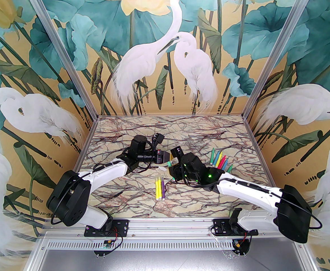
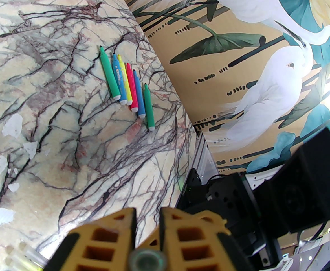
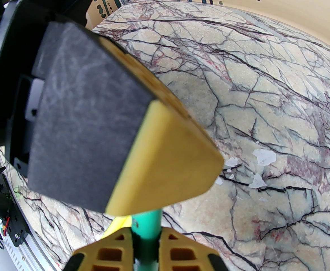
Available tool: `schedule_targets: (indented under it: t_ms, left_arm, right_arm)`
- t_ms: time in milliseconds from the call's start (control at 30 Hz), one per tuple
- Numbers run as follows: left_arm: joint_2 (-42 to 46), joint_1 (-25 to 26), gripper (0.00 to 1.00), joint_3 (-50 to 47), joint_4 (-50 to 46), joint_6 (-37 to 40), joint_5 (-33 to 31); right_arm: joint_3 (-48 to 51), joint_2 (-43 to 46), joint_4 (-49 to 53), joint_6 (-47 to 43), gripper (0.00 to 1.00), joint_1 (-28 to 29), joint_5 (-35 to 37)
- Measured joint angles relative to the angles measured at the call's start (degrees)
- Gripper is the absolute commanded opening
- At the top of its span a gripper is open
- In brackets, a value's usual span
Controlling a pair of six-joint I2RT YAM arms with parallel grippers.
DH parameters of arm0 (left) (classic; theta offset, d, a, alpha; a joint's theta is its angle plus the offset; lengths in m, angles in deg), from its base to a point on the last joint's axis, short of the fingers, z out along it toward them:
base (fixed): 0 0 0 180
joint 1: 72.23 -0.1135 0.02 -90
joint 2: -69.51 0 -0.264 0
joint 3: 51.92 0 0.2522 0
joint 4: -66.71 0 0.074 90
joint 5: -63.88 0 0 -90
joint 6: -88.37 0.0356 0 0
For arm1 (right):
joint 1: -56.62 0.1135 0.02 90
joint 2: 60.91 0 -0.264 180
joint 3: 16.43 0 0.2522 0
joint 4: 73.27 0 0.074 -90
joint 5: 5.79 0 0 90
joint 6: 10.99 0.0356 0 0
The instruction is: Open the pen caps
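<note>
Above the table's middle, a teal pen (image 3: 148,222) is held between the two grippers. My right gripper (image 3: 145,233) (image 1: 171,168) is shut on its body. My left gripper (image 1: 168,158) (image 2: 148,216) faces it, shut on the pen's other end. That end shows as a pale ring with green inside, the pen cap (image 2: 146,260), seen end-on between the left fingers. In the right wrist view the left finger (image 3: 165,157) hides that end. Three capped pens (image 1: 160,186), two yellow and one purple, lie side by side nearer the front.
A row of several uncapped pens (image 1: 220,161) (image 2: 125,89) lies on the marble table (image 1: 125,196) at the right, coloured tips bare. Pale flat patches mark the marble just under the grippers. Painted walls close in the back and both sides.
</note>
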Motion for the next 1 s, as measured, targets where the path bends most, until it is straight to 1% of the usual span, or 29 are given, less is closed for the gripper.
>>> schedule_targets:
  t_ms: [167,233,300,467,633,833,900,1000]
  left_arm:
    - [0.00,0.07,0.10,0.02,0.02,0.00,0.02]
    - [-0.04,0.07,0.09,0.11,0.00,-0.02,0.02]
    - [-0.04,0.07,0.08,0.31,0.07,-0.20,0.07]
    - [-0.04,0.07,0.07,0.79,0.79,-1.27,0.87]
    - [-0.04,0.07,0.07,0.96,1.51,-1.99,1.92]
    - [-0.04,0.07,0.06,0.96,1.57,-2.56,2.34]
    - [-0.04,0.07,0.06,0.96,1.60,-2.56,2.32]
    - [-0.04,0.07,0.02,0.98,1.55,-2.54,2.27]
  right_arm:
    - [0.00,0.00,-0.04,-0.48,0.31,0.00,0.00]
    - [0.00,0.00,-0.46,-0.70,0.35,0.00,0.02]
    - [0.00,-0.02,-0.83,-0.90,0.37,0.00,0.00]
    - [0.00,-0.81,-1.75,-0.90,0.37,0.00,0.00]
    - [0.00,-1.77,-2.10,-0.90,0.33,0.00,-0.02]
    - [0.00,-1.79,-2.12,-0.76,0.18,0.00,-0.04]
    - [0.00,-1.79,-2.10,-0.68,0.15,0.00,-0.02]
    - [0.02,-1.77,-2.10,-0.70,0.10,0.00,-0.02]
